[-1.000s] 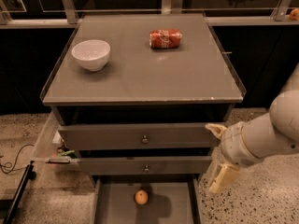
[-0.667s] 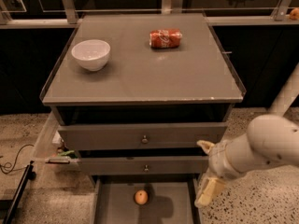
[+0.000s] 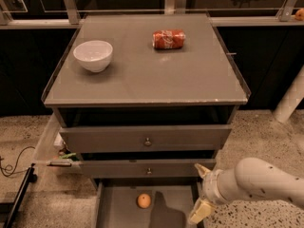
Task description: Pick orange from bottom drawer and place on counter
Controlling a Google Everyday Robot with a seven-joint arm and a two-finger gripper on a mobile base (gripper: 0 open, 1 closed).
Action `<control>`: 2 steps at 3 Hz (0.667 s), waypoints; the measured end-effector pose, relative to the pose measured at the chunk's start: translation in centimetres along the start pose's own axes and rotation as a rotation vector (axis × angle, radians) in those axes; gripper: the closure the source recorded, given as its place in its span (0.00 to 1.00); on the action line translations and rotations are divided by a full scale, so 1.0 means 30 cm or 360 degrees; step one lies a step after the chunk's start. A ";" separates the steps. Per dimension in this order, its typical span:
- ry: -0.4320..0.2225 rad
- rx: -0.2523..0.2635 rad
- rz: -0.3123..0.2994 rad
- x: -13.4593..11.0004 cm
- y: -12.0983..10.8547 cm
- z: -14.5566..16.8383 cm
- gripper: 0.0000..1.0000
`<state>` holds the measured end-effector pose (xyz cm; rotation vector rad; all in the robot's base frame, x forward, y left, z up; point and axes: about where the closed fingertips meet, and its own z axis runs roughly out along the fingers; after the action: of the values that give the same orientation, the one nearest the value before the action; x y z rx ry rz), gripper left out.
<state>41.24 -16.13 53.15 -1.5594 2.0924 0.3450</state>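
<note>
Speckled floor [image 3: 266, 137] surrounds a grey cabinet [image 3: 109, 137] whose bottom drawer [image 3: 116, 210] stands pulled out, exposing the orange [image 3: 144, 201] on its flat floor. Right of the fruit and apart from it, the gripper [image 3: 200, 191] hangs empty with fingers spread, seemingly lining up a grasp. On the counter [image 3: 142, 82], a white bowl [image 3: 93, 55] and a red soda can [image 3: 168, 39] leave room for it.

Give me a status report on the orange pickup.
Gripper open, low at the right side of the bottom drawer. Orange on the drawer floor, not yet grasped, left of the gripper. Nothing between them.
</note>
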 end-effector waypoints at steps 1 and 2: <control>-0.0068 0.0025 0.0014 0.066 -0.036 0.108 0.00; -0.0180 0.0000 0.0052 0.096 -0.071 0.168 0.00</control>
<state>43.85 -16.71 47.58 -1.4718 2.0325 0.4344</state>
